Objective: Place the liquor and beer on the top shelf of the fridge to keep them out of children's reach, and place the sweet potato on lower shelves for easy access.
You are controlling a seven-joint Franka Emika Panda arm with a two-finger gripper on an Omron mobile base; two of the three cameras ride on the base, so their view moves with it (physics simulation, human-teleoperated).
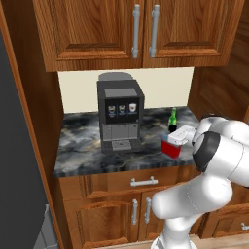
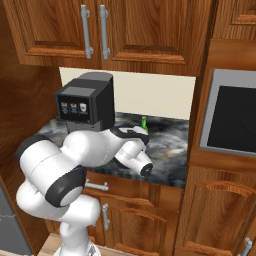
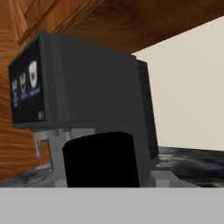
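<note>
Over the right part of the dark marbled counter (image 1: 82, 146), the hand (image 1: 181, 136) is reached out just above the liquor (image 1: 170, 147), whose red body is seen below the white wrist; whether the fingers are closed on the bottle cannot be told, since the tips are hidden. A black cylindrical shape, seemingly the cap, is seen close up at the bottom of the hand view. Just behind the liquor, the beer (image 1: 172, 119) is stood upright on the counter near the right wall. Further left, a dark coffee machine (image 1: 119, 114) is set against the cream backsplash, beneath wooden cabinets (image 1: 141, 29).
</note>
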